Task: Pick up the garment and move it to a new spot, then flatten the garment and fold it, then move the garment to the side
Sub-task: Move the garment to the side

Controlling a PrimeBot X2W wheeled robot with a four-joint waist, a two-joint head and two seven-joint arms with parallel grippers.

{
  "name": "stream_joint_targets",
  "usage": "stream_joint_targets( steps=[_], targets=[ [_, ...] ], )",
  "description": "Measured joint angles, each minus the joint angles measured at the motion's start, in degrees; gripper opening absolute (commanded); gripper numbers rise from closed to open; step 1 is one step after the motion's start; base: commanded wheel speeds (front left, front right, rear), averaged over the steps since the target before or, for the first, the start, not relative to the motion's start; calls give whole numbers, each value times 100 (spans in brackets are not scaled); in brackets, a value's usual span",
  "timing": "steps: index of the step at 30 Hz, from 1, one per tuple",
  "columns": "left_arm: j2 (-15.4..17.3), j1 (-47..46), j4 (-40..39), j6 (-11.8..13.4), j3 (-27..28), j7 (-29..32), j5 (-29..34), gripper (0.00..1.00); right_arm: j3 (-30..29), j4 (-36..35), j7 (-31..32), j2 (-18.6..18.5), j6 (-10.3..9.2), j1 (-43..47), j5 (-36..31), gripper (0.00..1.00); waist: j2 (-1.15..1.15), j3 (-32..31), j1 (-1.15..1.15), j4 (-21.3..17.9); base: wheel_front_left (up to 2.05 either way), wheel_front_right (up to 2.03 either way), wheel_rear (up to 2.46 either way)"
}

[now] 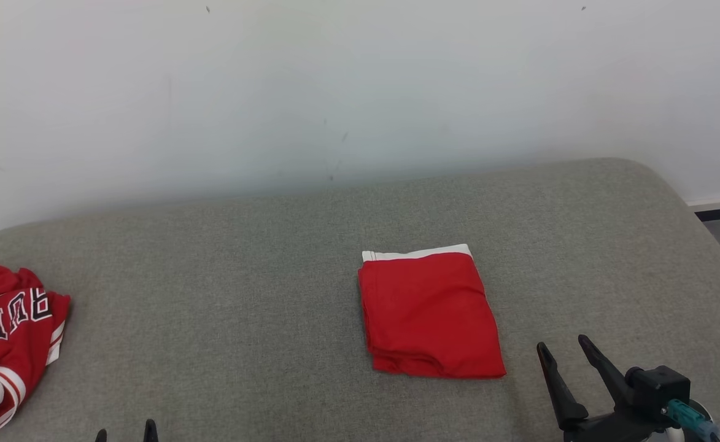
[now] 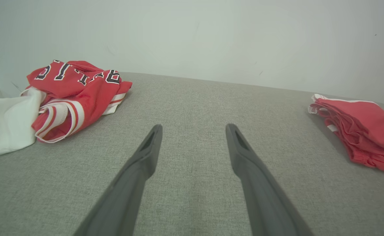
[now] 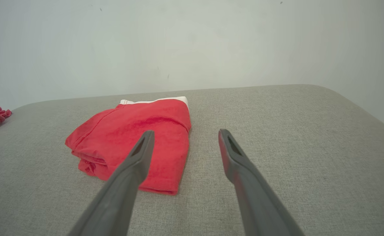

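A folded red garment (image 1: 430,313) with a white band is lying near the middle of a grey padded surface (image 1: 243,276). The right gripper (image 1: 561,343) is hovering by its near right corner, spread and empty, and the left gripper (image 2: 193,127) is likewise spread and empty. Folding looks finished, so moving it aside seems next, calling for a pinch through every layer.
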Motion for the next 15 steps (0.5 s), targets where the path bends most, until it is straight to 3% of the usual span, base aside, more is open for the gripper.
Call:
stream_joint_targets(
  steps=[15],
  targets=[
    [0, -30, 43, 0, -101, 0, -71, 100, 109, -69, 382, -129, 0, -332, 65, 100, 0, 128, 0, 115, 0, 0, 0]
  ],
)
